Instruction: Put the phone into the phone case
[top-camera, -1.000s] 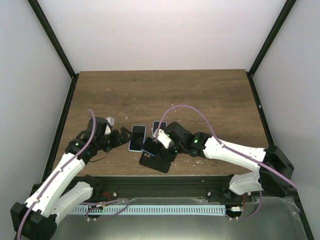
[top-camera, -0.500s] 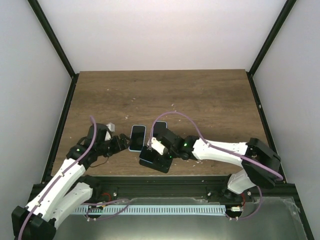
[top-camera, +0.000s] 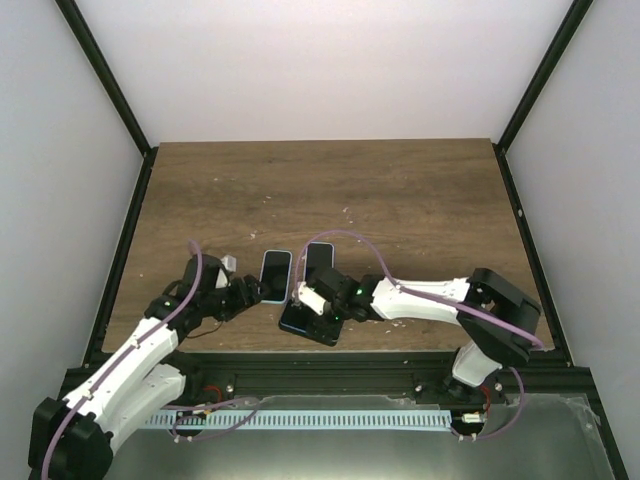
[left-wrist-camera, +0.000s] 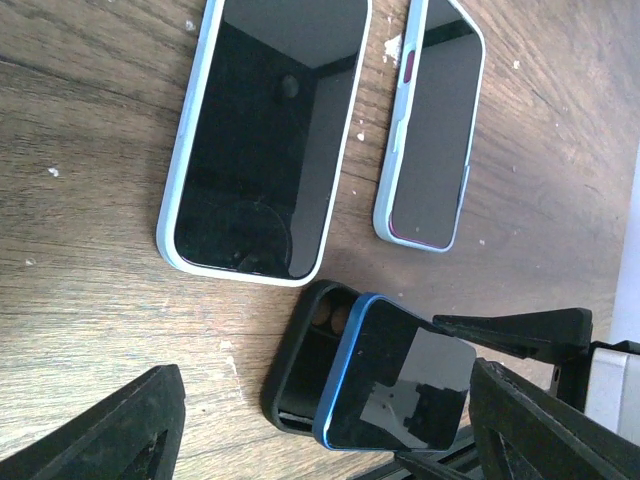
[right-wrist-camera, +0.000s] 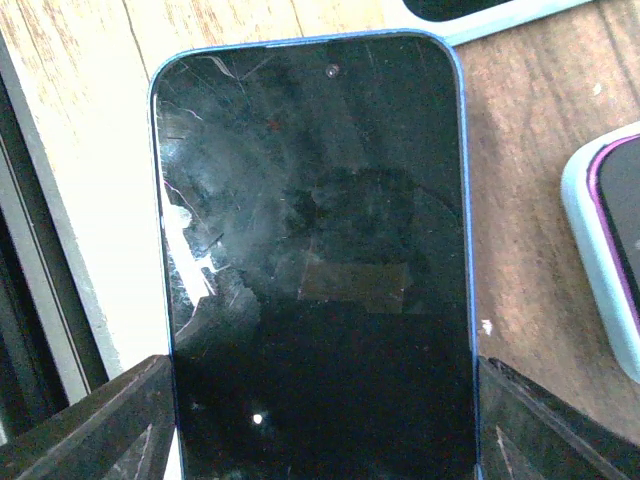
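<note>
Wood-grain tabletop (top-camera: 400, 200) between white walls (top-camera: 330, 70) carries the whole job, low and centre in the overhead view, close to the table's near edge. The right gripper (right-wrist-camera: 320, 400) is clamped on the long sides of the blue-rimmed phone (right-wrist-camera: 315, 270), whose dark screen is scuffed. The phone sits tilted over the black phone case (left-wrist-camera: 295, 365), skewed so that the case's camera-cutout end pokes out at the phone's upper left in the left wrist view. It is not seated yet.

The left gripper (top-camera: 240, 292) hangs spread wide and empty, just left of the case.

Judged from this, the work is alignment first, pressure second:
- Twist the phone until its long edges run parallel with the case walls.
- Tuck one short end under the lip, then lower the other end flat.
- A light case will likely skid, so pinning it with the free gripper would help.
- Keep clear of the large handset in a pale blue cover (left-wrist-camera: 265, 140) and the smaller handset in a pale blue cover (left-wrist-camera: 432, 130), both just above the case in that view.
</note>
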